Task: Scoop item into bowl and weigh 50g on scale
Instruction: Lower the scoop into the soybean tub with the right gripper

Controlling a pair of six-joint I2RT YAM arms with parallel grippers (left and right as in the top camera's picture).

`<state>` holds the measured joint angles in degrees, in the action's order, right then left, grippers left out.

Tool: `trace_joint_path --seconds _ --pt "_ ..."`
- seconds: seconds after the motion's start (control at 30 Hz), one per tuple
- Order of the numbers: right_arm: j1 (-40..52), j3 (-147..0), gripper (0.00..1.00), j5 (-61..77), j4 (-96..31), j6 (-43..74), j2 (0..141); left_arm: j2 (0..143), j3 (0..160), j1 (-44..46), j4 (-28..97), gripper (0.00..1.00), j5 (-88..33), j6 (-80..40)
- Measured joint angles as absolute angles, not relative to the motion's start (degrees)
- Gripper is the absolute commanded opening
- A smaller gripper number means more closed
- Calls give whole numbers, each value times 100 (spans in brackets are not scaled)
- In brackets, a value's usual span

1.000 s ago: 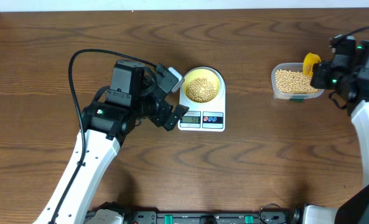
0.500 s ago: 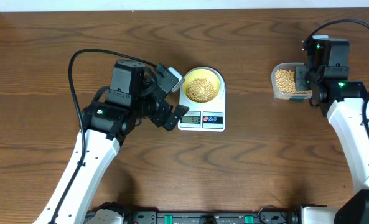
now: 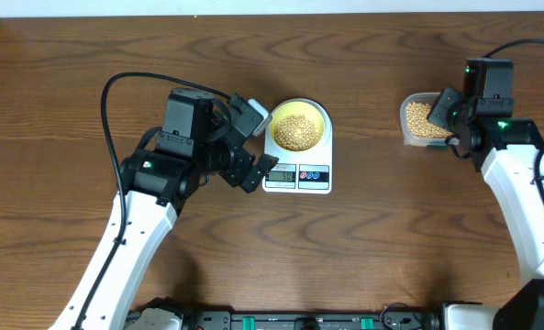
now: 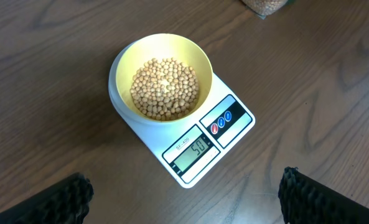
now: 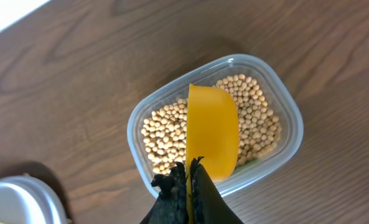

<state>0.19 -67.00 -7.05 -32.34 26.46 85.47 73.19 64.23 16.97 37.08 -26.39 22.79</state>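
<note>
Overhead view: found the white flat digital kitchen scale (image 3: 297,174) just ahead of the left claw (image 3: 256,144), flat on the brown wood-grain table (image 3: 391,238). Noted that claw spread wide and gripping nothing, its two black fingertips at the lower corners of the left wrist view, apart from the scale. Traced the scale's long axis from round platform to LCD display (image 4: 193,149); display end pointed toward the left claw and the platform end away from it. Read digits like 50 there, beside three small buttons. Saw the small round pale-yellow bowl (image 4: 190,53) upright on the platform, smooth-walled, holding a mound of small round tan-beige beans (image 4: 164,87), matte and pea-like.

Placed the right claw (image 5: 189,177) well apart from the scale, pressed together on the handle of a bright yellow plastic scoop (image 5: 212,130). Followed the scoop's long axis straight out from the fingertips, its rounded smooth head over a clear rectangular plastic container (image 5: 294,127) with rounded corners, directly beyond the claw. Saw more of the beans covering its floor in a shallow layer.
</note>
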Motion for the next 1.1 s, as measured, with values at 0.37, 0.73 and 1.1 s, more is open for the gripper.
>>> trace_joint_path --seconds 0.37,0.73,1.1 --pt "19 -6700 2 -642 -3059 3653 9037 7319 6423 1697 3708 98 -2639 2279" --pt "19 -6700 11 -574 -2930 3699 9402 7319 6423 1697 3710 98 -2639 2279" --pt "19 -6700 56 -558 -2932 3647 9402 7319 6423 1697 3708 98 -2639 2279"
